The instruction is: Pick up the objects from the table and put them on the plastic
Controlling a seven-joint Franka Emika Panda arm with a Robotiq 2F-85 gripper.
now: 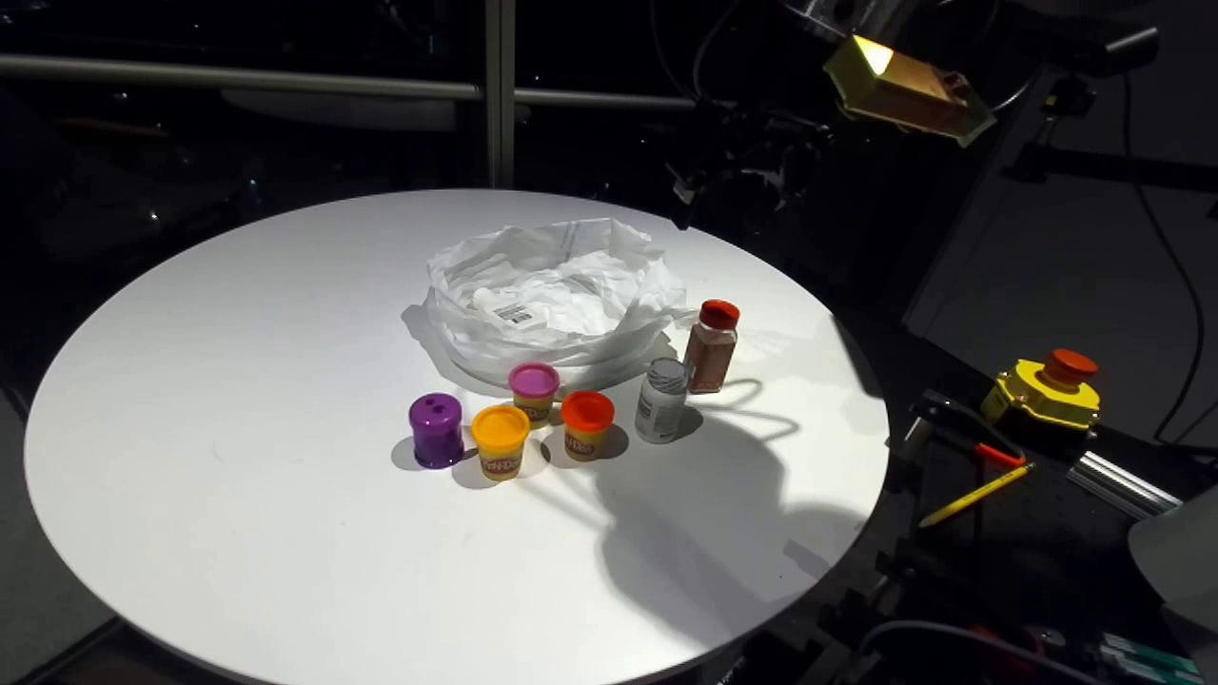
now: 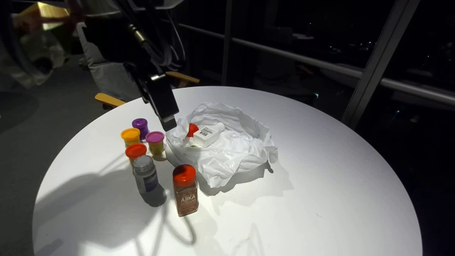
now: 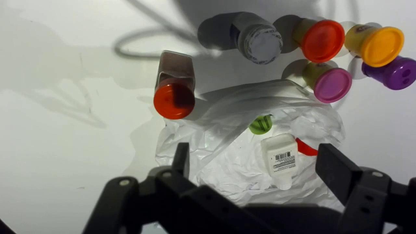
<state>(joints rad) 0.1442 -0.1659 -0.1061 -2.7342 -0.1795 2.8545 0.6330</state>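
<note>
While the gripper hung over the table, jaws wide apart, a white bottle lay inside the plastic bag, round which, in the wrist view, stood a spice jar at ten o'clock, a pale bottle at twelve, and four small tubs between one and two.

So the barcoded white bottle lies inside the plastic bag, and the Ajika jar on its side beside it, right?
Not on its side: an exterior view shows the Ajika jar upright beside the plastic bag; the barcoded white bottle lies inside.
</note>
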